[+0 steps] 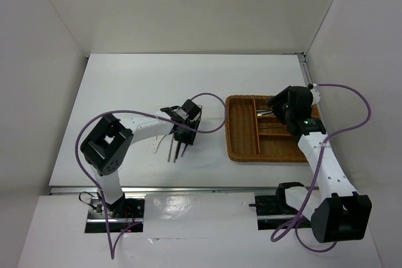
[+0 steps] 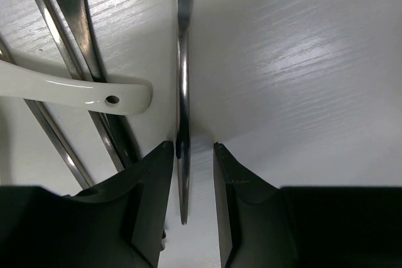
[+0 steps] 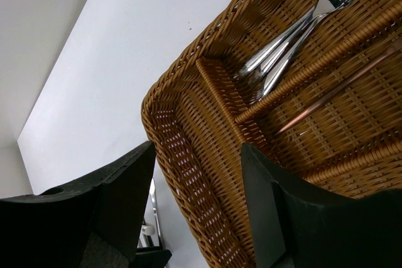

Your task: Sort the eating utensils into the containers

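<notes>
White table (image 1: 125, 80), white walls around. Wicker tray (image 1: 242, 155) sits right of centre in the top view: forks (image 3: 295, 42) in one slot, a reddish-brown stick (image 3: 339, 89) in the next. Right gripper (image 3: 198, 180) hangs over the tray's corner, fingers spread, empty. Left gripper (image 2: 193, 174) is low at mid-frame, fingers straddling a thin metal handle (image 2: 183, 92), a narrow gap showing, not pinched. White spoon (image 2: 75, 89) and more slim pieces (image 2: 75, 17) lie alongside on the table. Judged partway: several left to sort.
</notes>
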Tool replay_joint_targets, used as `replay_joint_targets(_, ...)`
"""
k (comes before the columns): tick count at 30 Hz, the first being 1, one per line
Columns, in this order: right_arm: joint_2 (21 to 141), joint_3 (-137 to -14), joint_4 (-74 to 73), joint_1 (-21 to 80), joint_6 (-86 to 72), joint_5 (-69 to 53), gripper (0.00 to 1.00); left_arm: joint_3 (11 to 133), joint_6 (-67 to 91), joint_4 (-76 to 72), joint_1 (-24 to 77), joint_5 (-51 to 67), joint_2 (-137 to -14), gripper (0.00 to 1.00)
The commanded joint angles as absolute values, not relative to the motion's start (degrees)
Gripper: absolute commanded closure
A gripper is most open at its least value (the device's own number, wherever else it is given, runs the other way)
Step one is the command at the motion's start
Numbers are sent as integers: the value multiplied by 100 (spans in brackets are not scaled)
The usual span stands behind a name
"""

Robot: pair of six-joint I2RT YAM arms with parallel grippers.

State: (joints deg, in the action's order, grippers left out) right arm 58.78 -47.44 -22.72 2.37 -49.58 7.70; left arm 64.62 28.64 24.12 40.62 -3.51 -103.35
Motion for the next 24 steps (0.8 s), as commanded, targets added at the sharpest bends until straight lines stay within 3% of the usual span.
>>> replay_joint_targets(1,5889,-4966,-2119,220,-4773,835,35,6442,2988,2417,4096,-466,-10529,55)
replay_joint_targets(8,5994,-5019,-2118,220,-4772,835,35,6557,3041,2601,4096,-456,-10889,74)
replay_joint_targets(13,5889,-4844,-1760,220,-4685,520,35,6741,3103,2654,4096,-510,-11100,81)
replay_joint_targets(24,6267,-4526,-414,439,-2893,-2627,35,7962,3682,2733,3877,351,-10354,83)
